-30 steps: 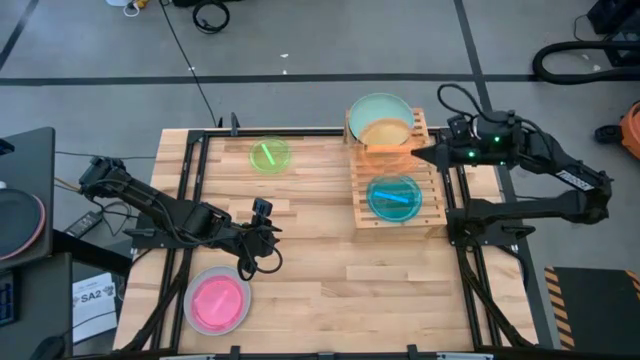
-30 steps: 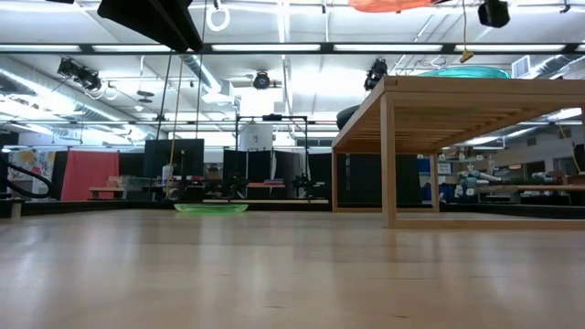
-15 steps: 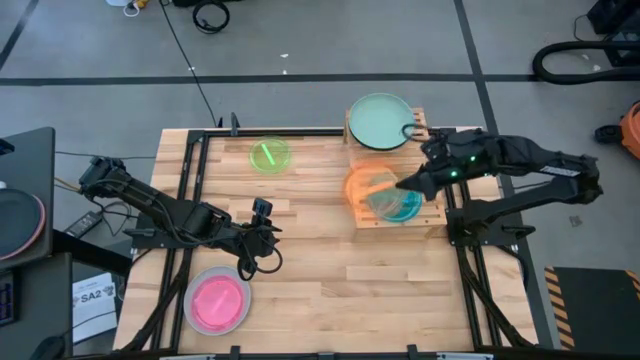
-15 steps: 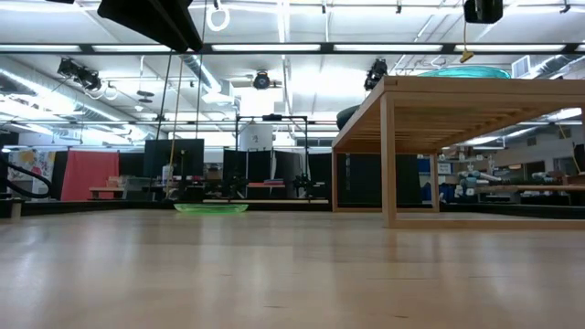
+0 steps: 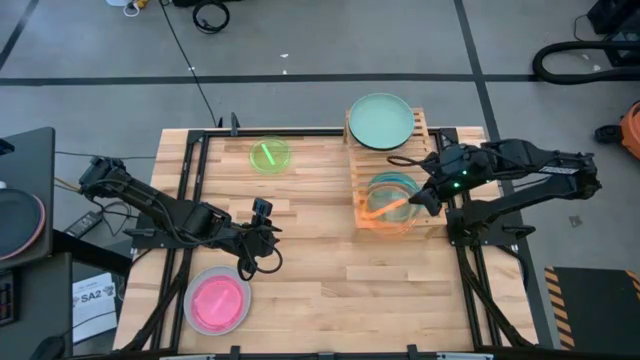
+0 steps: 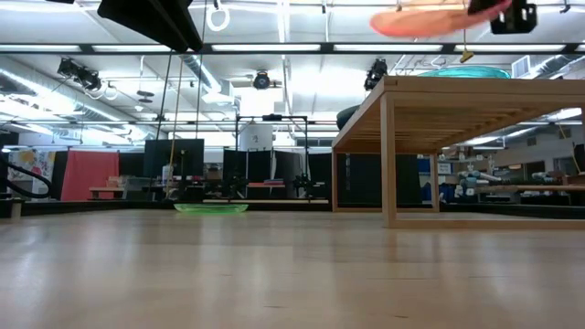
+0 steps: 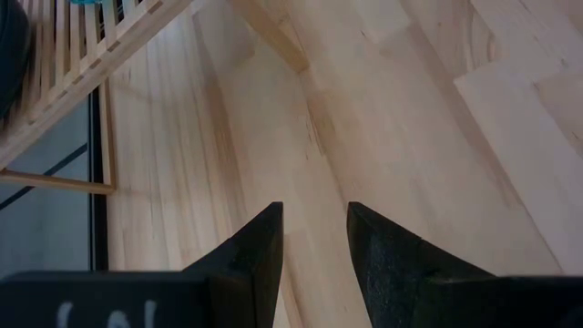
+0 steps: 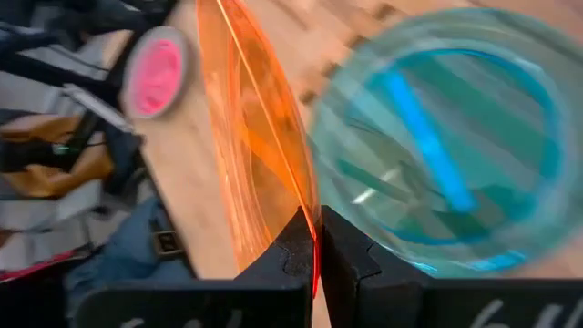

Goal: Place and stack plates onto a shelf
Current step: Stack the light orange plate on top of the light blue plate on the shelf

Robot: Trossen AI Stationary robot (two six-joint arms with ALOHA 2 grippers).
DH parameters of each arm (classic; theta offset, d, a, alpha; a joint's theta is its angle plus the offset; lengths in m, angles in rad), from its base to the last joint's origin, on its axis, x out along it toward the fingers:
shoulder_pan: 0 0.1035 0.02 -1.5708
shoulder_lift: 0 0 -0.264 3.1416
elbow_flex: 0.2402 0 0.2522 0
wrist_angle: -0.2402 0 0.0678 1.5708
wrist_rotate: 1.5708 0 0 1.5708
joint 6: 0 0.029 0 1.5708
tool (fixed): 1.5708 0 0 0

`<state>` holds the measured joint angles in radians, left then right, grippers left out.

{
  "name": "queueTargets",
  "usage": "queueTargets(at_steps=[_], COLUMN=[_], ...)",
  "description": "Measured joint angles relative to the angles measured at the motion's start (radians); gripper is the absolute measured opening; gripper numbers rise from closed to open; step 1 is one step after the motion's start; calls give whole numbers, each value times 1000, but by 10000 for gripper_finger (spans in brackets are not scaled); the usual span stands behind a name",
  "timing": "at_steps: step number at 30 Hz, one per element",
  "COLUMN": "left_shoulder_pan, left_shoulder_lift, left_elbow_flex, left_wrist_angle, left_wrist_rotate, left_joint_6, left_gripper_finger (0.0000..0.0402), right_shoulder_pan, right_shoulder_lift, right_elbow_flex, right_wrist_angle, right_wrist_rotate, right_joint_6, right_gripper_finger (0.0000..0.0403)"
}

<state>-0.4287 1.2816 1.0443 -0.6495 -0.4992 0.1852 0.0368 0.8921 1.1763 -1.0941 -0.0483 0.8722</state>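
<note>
— So where was the right gripper (image 5: pixel 408 199) at that moment?

— Over the shelf (image 5: pixel 428 216), at the end farther from the mint green plate (image 5: pixel 380 120). Its fingers were pinched together on the rim of the orange plate (image 5: pixel 380 205), which it held in the air above the cyan plate (image 5: pixel 392 189). From the right wrist camera the orange plate (image 8: pixel 255 137) showed nearly edge-on, with the cyan plate (image 8: pixel 437 137) beneath it on the slats.

— Was the orange one touching the cyan one?

— I couldn't tell from above. In the low view the orange plate (image 6: pixel 420 20) hung clear over the shelf's (image 6: pixel 439 91) top.

— And the other plates?

— The mint green plate lay on the shelf's far end, by the bench's (image 5: pixel 320 260) back edge. The green plate (image 5: pixel 269 156) sat on the bench near the back edge; the pink plate (image 5: pixel 216 301) sat by the front left corner.

— The left gripper (image 5: pixel 260 235)?

— Waiting well above the bench, left of centre, fingers (image 7: pixel 255 255) apart with nothing between them.
</note>
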Motion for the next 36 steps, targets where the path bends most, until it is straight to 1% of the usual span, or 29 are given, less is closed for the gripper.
queueTargets(at_steps=[6,9,15,26,36], left_shoulder_pan=[0,0,0,0,0], left_shoulder_lift=[0,0,0,0,0], left_elbow_flex=[0,0,0,0,0], left_wrist_angle=[0,0,0,0,0], left_wrist_rotate=[0,0,0,0,0], left_joint_6=[0,0,0,0,0], left_gripper_finger=[130,130,130,130,130], right_shoulder_pan=[0,0,-6,-72,-79], right_shoulder_lift=[-48,-69,-92,-93,-90], right_elbow_flex=[0,0,0,0,0], right_wrist_angle=[-95,-113,-138,-142,-143], right_wrist_rotate=[102,161,246,245,239], right_joint_6=[0,0,0,-12,-41], right_gripper_finger=[14,14,14,14,14])
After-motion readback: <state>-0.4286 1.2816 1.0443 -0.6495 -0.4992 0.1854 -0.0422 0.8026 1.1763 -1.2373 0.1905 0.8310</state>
